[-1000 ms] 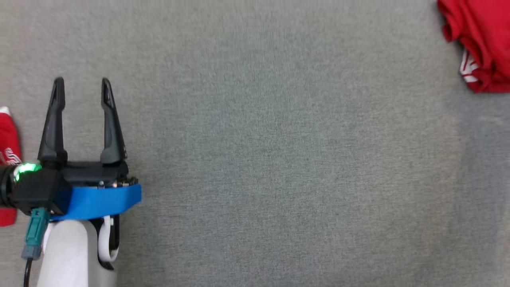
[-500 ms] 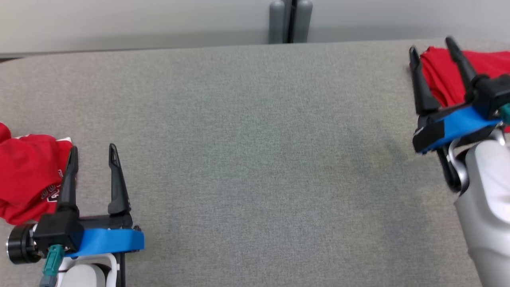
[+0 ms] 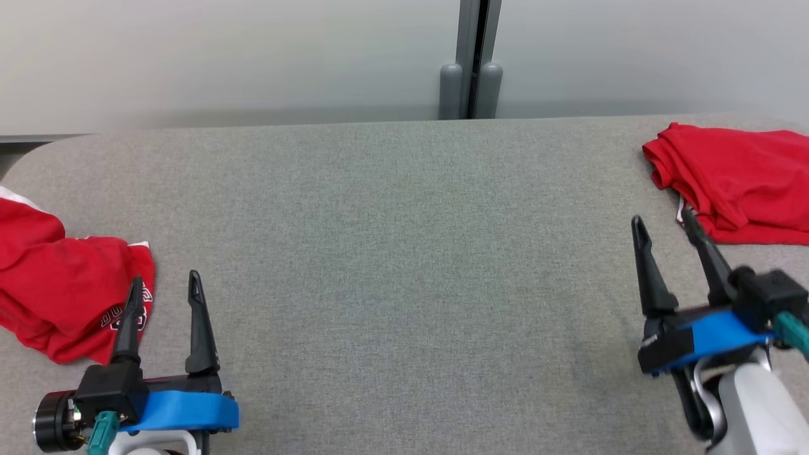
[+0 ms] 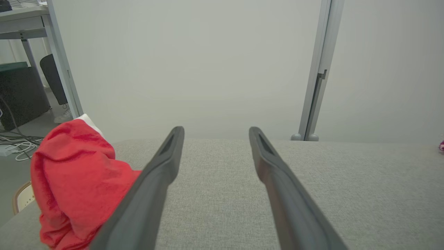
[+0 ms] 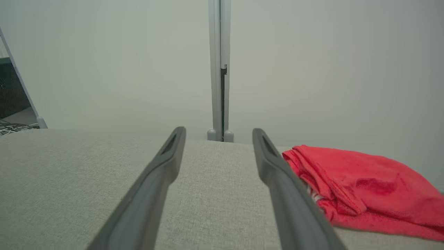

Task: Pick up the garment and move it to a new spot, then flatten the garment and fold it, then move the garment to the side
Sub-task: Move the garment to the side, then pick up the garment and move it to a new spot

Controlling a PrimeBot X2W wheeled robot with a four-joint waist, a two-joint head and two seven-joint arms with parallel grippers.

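Two red garments on the grey surface [image 3: 404, 253], one near each pair of jaws.

For the left jaws: spread as wide as they go, fingers [image 3: 201, 328] pointing forward, nothing between them but bare surface. Just outside the outer finger sits a crumpled garment [image 3: 63, 297], a loose heap with white lettering showing. From the left wrist, the same heap [image 4: 76, 187] bunches up along that finger's flank. Touching it or merely behind it: cannot tell.

For the right jaws: likewise gaping wide and holding nothing. Just beyond the outer fingertip and off to the outer side lies a folded garment [image 3: 739, 183], flattish, with layered edges turned toward the jaws. From the right wrist it [image 5: 364, 184] lies close beside the outer finger, none of it between the two.

Looks like the very start of a round. Folded garment probably finished and parked aside, crumpled garment probably the one to pick up, no grip taken yet.

Calls next for swinging the left jaws outward until a fold of the heap sits between the fingers. Then dropping onto it, closing, lifting and carrying it toward the bare middle between the two pairs of jaws. Better to pinch a thick ridge than a single edge, lest the cloth slip out.
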